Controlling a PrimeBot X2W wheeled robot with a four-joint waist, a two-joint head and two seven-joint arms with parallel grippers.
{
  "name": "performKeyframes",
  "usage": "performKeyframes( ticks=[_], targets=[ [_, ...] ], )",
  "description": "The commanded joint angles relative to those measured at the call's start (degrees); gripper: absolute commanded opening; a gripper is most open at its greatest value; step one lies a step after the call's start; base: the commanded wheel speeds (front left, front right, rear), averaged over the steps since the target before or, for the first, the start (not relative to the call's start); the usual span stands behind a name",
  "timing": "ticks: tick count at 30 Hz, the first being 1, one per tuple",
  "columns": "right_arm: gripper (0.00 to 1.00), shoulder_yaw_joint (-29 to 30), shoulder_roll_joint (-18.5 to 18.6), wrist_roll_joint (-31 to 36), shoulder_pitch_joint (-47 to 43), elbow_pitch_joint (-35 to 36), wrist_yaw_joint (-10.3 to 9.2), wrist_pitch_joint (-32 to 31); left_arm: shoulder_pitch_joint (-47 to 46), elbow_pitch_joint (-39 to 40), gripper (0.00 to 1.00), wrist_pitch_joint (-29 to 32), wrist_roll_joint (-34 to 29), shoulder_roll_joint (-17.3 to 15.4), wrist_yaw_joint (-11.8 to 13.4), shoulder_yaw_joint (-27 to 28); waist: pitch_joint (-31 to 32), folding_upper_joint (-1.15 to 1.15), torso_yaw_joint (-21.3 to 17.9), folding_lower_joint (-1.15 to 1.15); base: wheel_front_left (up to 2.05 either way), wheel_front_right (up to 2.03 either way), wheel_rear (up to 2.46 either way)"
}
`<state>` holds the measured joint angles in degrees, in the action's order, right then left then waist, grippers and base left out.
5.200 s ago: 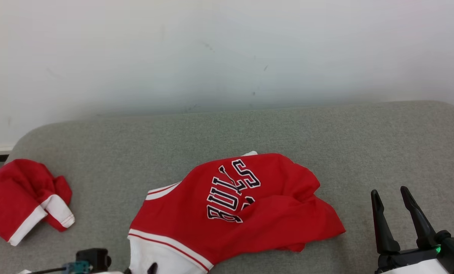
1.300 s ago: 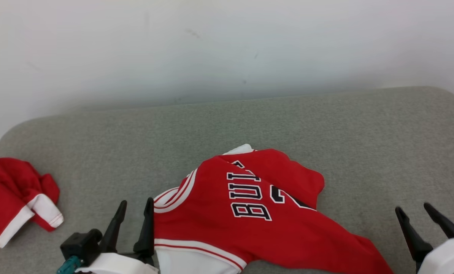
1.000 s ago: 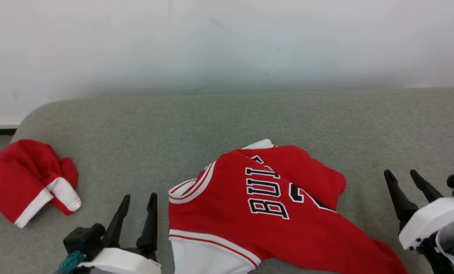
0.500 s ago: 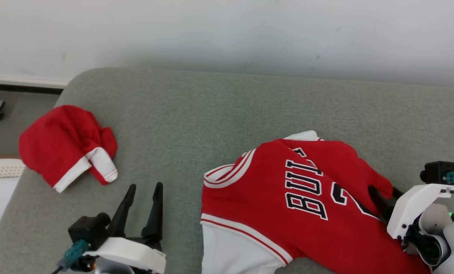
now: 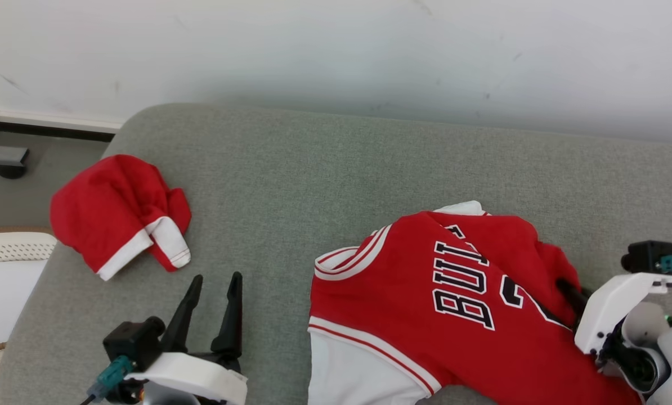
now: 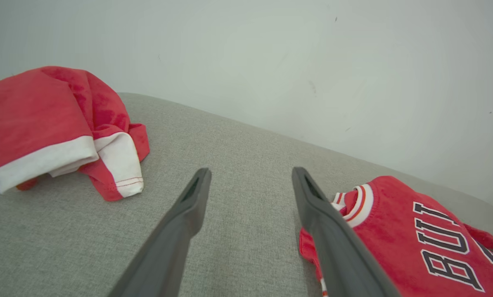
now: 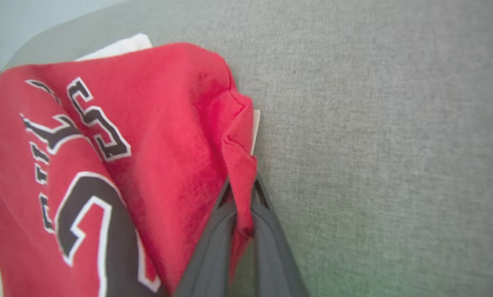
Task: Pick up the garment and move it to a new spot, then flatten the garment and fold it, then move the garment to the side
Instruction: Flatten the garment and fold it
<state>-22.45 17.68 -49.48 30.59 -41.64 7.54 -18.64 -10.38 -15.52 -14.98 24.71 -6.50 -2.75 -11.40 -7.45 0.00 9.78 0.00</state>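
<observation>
A: Start closest in. What are the 2 claws doing?

B: In the head view the left gripper sits at 7 o'clock. Its 2 dark fingers are spread wide with nothing between them, over bare cushion just left of the shirt. The right gripper is at 4 o'clock. The right wrist view shows its fingers pinched together on a raised fold of red cloth at the shirt's edge.

A: And the garment itself?

B: The red basketball jersey with white trim and dark block lettering lies rumpled on the grey woven cushion, from 5 to 3 o'clock. One side is doubled over, so the lettering is cut off. Apart from the pinched fold, it looks to be resting on the cushion.

A: So how far along are we?

B: Barely begun, I'd judge. The grasp for the pick-up is made. The lift, the carry to a new spot, the flattening, the fold and the move aside are all left.

A: Anything farther out?

B: A crumpled red cloth with a white hem lies at 9 o'clock, near the cushion's left end. It is well apart from the jersey and from both claws. Beyond it, at 12 o'clock, is the plain white wall.
</observation>
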Motion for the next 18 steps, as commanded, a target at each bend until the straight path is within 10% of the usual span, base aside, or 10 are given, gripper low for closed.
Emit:
performKeyframes(
  ticks=[1, 18],
  targets=[
    [0.00, -0.3, 0.8, -0.2, 1.7, 0.5, -0.11, 1.0, 0.1, -0.1, 1.00, -0.2, -0.3, -0.1, -0.1, 0.1, 0.2, 0.00, 0.0, 0.00, 0.00, 0.00, 0.00],
    [0.00, -3.5, 13.3, 5.2, 22.9, -3.6, -0.11, 4.7, -2.6, 0.1, 1.00, -0.2, 0.2, 2.7, -1.6, -1.8, -7.3, 0.00, 9.5, 0.00, 0.00, 0.00, 0.00]
  ],
)
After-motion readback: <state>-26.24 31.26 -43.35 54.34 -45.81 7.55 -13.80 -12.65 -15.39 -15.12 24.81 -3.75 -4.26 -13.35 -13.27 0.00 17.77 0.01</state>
